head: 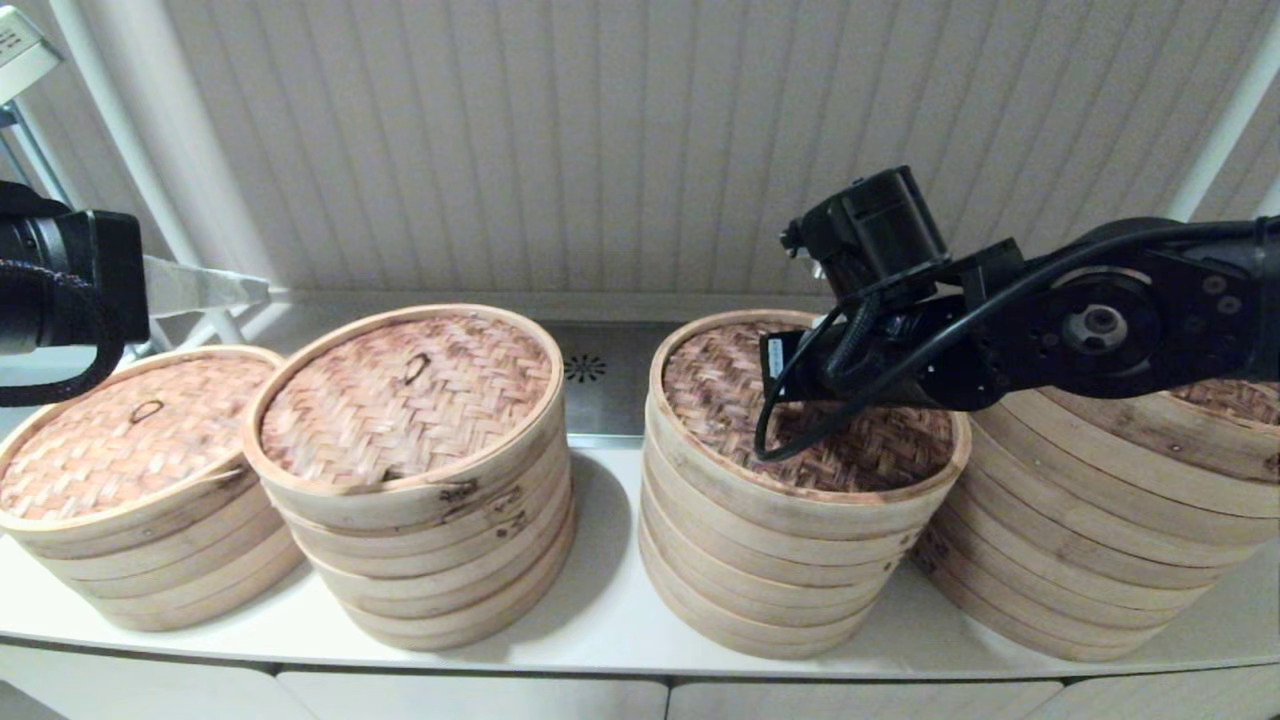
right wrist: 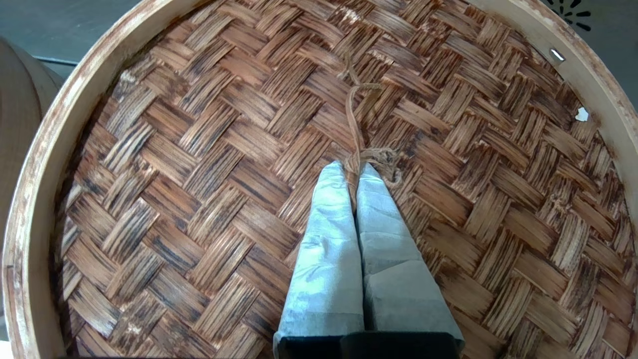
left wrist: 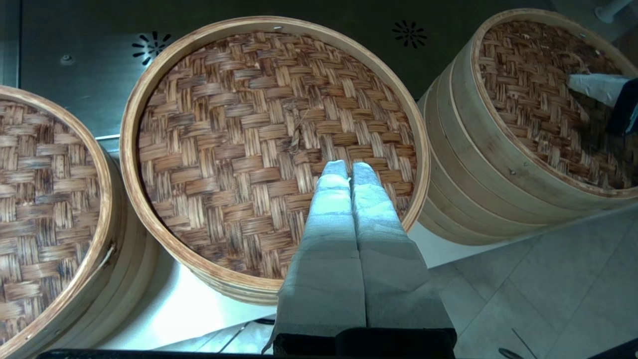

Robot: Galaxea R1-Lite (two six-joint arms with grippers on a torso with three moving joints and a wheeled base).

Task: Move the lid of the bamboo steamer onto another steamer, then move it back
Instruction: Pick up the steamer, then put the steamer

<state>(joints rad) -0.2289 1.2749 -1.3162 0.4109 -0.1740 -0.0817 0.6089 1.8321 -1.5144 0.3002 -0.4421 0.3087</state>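
Note:
The bamboo steamer lid is a round woven disc with a pale wooden rim, and it lies on top of the third stack from the left. In the right wrist view the lid fills the picture, with a thin string handle at its middle. My right gripper is shut on the knotted end of that string, its fingertips down on the weave. In the head view its fingers are hidden behind the right wrist. My left gripper is shut on nothing, held high above the second stack's lid.
Four steamer stacks stand in a row on the white counter: far left, second, the third, and far right. A metal strip with a drain hole runs behind them, then a panelled wall.

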